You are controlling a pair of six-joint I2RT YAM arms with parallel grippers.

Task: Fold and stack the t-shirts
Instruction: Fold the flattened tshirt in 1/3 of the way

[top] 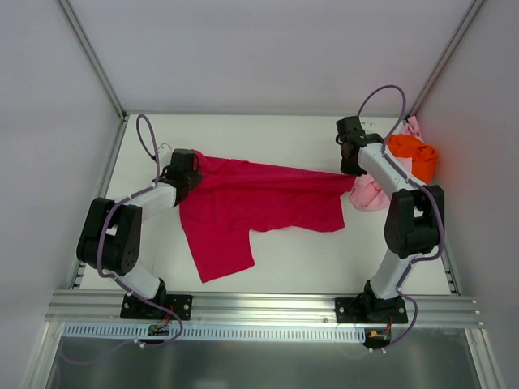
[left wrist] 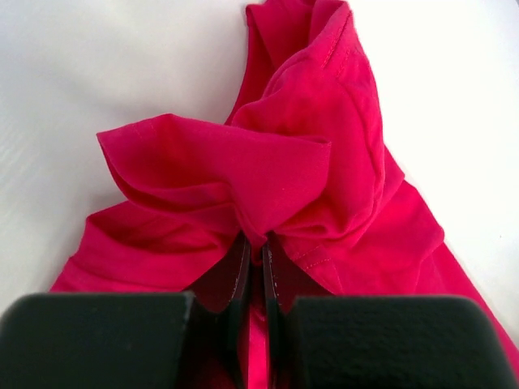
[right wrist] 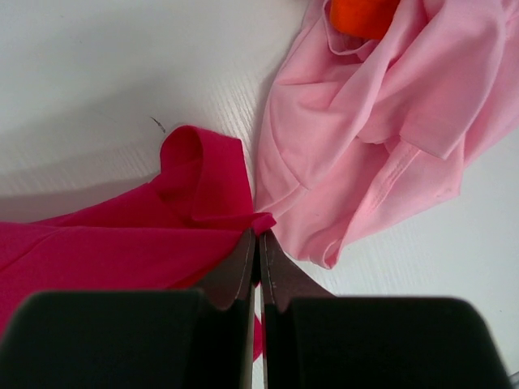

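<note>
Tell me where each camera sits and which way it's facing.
Top external: above and behind the arms, looking down at the table, red shirt, pink shirt and orange shirt; both arms, left gripper and right gripper show.
Left wrist: on the left arm, looking along its fingers at bunched red cloth.
Right wrist: on the right arm, looking along its fingers at the red shirt's corner, pink beyond.
All three share the red shirt.
</note>
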